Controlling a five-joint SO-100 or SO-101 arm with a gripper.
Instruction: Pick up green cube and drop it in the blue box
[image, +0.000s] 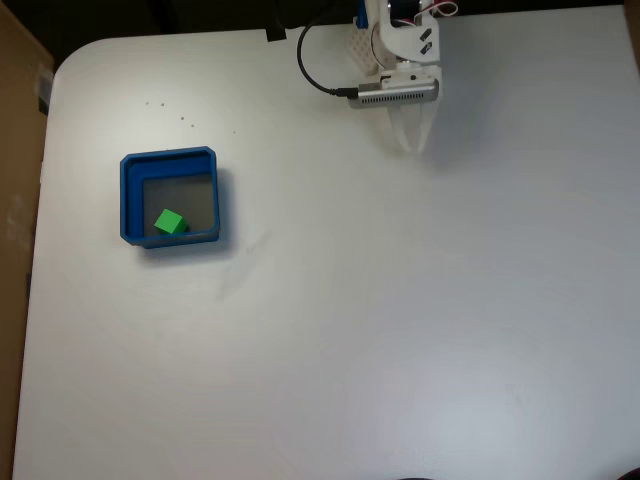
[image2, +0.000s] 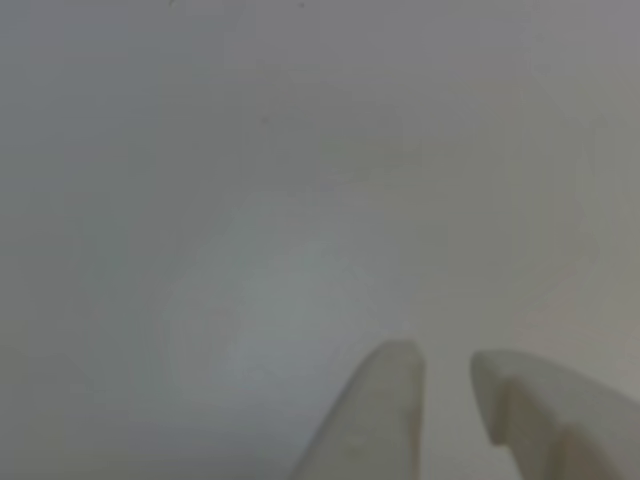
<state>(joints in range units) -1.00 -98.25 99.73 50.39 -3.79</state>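
The cube (image: 171, 222) lay inside the box (image: 128, 195) at the bench's (image: 400, 320) left. The hand (image: 410, 140), far right, was empty, fingers slightly apart. Little risk remained beyond a stray sweep nudging the box.

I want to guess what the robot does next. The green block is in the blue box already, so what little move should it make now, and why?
Probably none but staying put. The green cube already lies on the grey floor inside the blue box, near its lower left corner in the fixed view. The gripper sits far off by the table's top edge, holding nothing, its fingers slightly apart.
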